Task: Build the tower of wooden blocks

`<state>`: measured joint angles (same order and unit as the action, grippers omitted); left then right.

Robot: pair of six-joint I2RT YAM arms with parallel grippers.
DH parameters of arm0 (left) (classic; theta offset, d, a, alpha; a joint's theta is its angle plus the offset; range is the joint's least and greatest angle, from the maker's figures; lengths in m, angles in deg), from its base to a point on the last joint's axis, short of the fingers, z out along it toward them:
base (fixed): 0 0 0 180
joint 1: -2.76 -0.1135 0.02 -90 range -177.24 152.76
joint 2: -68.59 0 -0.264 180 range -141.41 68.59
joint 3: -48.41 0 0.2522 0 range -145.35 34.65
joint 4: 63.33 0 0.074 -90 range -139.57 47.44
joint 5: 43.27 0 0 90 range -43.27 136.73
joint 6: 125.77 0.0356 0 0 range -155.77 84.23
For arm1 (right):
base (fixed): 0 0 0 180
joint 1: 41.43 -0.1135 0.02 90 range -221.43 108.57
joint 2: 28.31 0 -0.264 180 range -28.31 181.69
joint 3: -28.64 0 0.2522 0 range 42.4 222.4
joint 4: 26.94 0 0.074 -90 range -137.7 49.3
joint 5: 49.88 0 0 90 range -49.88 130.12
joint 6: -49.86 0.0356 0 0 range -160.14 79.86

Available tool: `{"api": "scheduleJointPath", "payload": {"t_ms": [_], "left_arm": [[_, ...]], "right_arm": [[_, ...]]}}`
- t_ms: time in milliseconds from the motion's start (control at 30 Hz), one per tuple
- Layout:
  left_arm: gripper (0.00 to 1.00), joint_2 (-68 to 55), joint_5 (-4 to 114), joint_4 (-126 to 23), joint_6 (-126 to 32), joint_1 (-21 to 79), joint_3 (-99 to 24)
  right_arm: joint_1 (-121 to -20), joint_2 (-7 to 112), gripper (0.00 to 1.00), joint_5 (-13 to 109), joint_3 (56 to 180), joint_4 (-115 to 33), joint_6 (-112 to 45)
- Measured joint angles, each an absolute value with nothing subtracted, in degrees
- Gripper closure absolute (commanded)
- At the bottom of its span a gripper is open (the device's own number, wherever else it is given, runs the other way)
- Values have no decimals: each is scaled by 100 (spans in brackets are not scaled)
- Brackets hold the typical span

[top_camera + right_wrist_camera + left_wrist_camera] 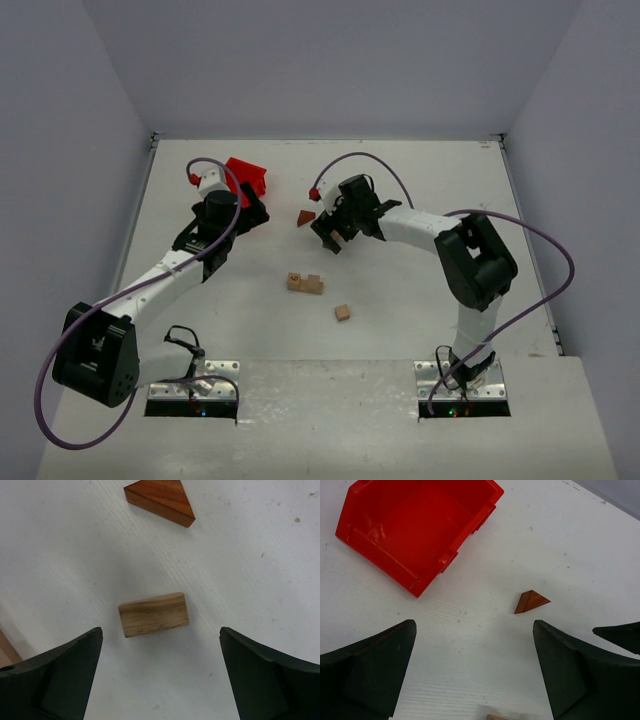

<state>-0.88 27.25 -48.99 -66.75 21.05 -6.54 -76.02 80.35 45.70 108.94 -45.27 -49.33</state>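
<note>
Lying nearest, a loose cube (342, 312) and a block cluster (305, 283) were noted, tower judged barely begun. Beyond, the right gripper (159, 632) was held wide over a slab (154, 615), likely for pickup, the left gripper (474, 625) wide and empty by the red bin.

Left tool (474, 630), right tool (161, 635) open

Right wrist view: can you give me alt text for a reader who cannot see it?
A pale wooden slab lies flat on the white table, untouched, centred in the gap between the black fingers of the open right gripper. A reddish-brown triangular wedge lies apart from it near the top edge of the frame.
</note>
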Motion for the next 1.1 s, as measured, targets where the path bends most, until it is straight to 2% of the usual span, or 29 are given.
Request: {"api": "scheduleJointPath", "payload": {"t_ms": [367, 467, 500, 567, 600, 667, 733, 967, 1100], "left_arm": [[0, -117, 2821, -4982, -6601, 2105, -654], [0, -117, 2835, -4986, -6599, 2105, -654], [0, -117, 2836, -4986, -6599, 2105, -654], [0, -117, 2839, -4991, -6599, 2105, -654], [0, -117, 2840, -4994, -6599, 2105, -654], [0, -119, 2849, -5003, -6599, 2105, -654], [0, -119, 2853, -5010, -6597, 2105, -654], [0, -119, 2862, -5025, -6599, 2105, -654], [0, -119, 2941, -5063, -6585, 2105, -646]], "right_arm": [[-7412, 8883, 2, 5390, 11535, -5073, -5850], [-7417, 8977, 13, 5455, 11692, -5197, -5899], [-7416, 8984, 20, 5449, 11718, -5207, -5914], [-7416, 8986, 41, 5432, 11734, -5236, -5914], [-7416, 8986, 43, 5418, 11736, -5250, -5903], [-7416, 8984, 58, 5382, 11736, -5286, -5871], [-7418, 8965, 62, 5301, 11738, -5309, -5779], [-7579, 8496, 63, 4918, 11562, -5390, -5367], [-7827, 7837, 62, 5464, 11280, -5442, -6047]]}}
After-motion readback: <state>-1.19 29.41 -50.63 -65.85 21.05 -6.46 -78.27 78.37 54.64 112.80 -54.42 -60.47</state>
